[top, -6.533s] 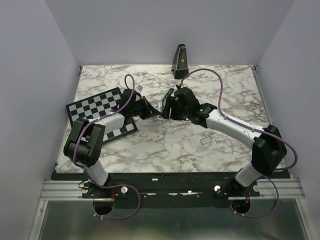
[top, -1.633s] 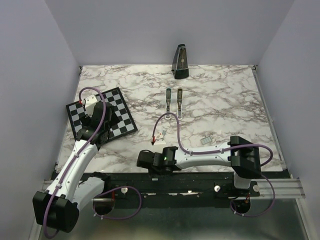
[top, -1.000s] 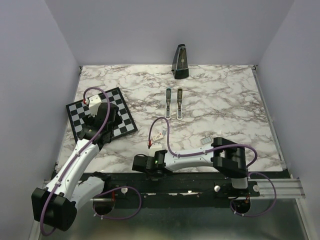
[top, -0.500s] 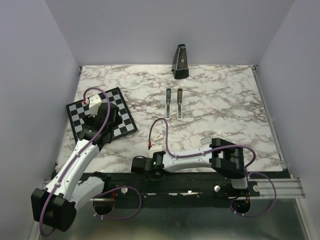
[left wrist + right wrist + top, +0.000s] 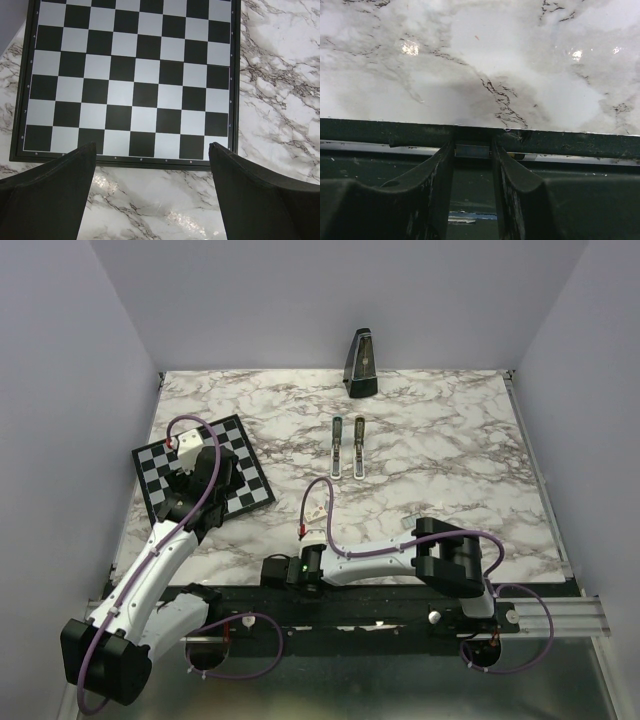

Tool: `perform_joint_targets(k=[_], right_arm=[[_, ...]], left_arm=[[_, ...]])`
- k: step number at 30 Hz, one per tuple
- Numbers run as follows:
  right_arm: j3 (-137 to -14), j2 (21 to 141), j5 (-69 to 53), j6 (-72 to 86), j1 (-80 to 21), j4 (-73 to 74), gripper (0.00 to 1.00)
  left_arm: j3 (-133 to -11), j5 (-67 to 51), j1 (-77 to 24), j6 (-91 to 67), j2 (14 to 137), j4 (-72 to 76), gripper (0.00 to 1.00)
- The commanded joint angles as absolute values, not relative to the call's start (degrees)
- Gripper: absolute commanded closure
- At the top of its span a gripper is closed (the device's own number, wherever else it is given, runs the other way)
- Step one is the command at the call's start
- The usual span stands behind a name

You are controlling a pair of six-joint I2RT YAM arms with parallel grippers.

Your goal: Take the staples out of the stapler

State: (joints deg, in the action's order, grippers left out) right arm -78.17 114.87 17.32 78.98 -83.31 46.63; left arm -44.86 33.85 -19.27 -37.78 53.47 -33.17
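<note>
While the right gripper (image 5: 272, 571), jaws narrowly parted on a small grey strip, hangs at the near edge of the marbled counter (image 5: 450, 440) and the left gripper (image 5: 150, 147) gapes empty above the black-and-white chessboard (image 5: 225, 445), the slim sage-green stapler (image 5: 358, 450) lies far-centre, its two bars pointing away, seemingly equidistant from both.

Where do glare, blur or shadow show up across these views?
Right wrist: two specular hotspots on the marble table, the right claw dark and underexposed. Left wrist: chessboard sharp, faint sheen on the marble below it. Top external: even, soft light; stapler small but distinct.
</note>
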Motion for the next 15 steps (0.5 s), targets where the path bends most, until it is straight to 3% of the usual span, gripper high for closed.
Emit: perform_joint_targets(k=[1,15], right_arm=[[-79.62,116.63,19.51,80.68,-84.46,49.83,0.6],[-83.58,112.42,24.6,78.58,-84.46,53.35,0.64]], left_arm=[[-44.82,35.42,-19.69,-37.88,52.38,-33.93,0.01],[-44.82,35.33,-19.86,-37.88,52.29,-33.75,0.01]])
